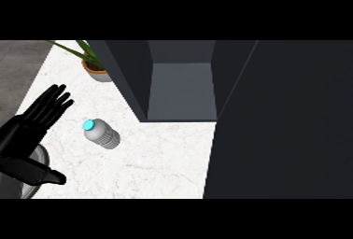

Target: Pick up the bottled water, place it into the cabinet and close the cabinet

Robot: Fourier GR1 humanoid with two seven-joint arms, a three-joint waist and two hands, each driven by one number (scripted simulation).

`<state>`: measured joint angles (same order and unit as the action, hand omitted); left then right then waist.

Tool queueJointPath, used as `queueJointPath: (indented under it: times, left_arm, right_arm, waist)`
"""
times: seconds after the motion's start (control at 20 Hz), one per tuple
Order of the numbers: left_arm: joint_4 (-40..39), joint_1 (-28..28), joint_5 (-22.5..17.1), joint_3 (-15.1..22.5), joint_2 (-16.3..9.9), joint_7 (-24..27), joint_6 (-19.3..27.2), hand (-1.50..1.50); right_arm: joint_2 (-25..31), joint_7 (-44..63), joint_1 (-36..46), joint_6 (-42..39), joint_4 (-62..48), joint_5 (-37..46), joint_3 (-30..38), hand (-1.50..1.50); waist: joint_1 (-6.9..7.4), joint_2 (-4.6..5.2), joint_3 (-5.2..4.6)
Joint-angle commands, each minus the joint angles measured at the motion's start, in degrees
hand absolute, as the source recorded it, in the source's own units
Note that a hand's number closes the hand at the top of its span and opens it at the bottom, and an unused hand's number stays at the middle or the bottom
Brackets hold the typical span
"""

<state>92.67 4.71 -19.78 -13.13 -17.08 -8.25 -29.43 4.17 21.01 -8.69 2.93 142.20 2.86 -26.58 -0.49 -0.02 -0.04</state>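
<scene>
A clear water bottle (pixel 102 134) with a blue cap stands upright on the white marble counter (pixel 158 158), cap pointing up. The dark cabinet (pixel 180 91) stands behind it with its inside open to view. Its open door (pixel 283 121) fills the right side of the picture. My left hand (pixel 31 128) is at the left edge, fingers straight and pointing up, a short way left of the bottle and not touching it. The right hand does not show.
A potted plant (pixel 96 70) with long green leaves stands at the back left, just beside the cabinet's left wall. Grey floor lies past the counter's left edge. The door's edge ends well to the bottle's right.
</scene>
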Motion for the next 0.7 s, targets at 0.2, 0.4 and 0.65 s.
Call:
queueJointPath:
  times: [0.2, 0.4, 0.65]
  left_arm:
    - [-18.5, 1.9, 10.2, 0.4, -0.2, 13.9, -3.8, -1.5]
    - [-25.2, 5.3, 13.2, 0.9, -0.1, 16.1, -2.3, -1.5]
    - [-37.3, 9.1, 19.1, 2.2, 1.3, 24.6, 0.1, -1.5]
  right_arm:
    - [2.7, 0.3, -5.4, 0.2, 6.7, 3.4, -2.8, -1.5]
    - [1.8, 2.7, -1.4, 2.4, 6.9, 5.3, -2.6, -1.5]
    - [4.7, 0.4, -2.3, 1.0, 5.8, 1.8, 0.2, -1.5]
  waist:
    - [-0.64, 0.01, -0.02]
    - [-0.36, 0.02, -0.03]
    - [-0.73, 0.13, -0.02]
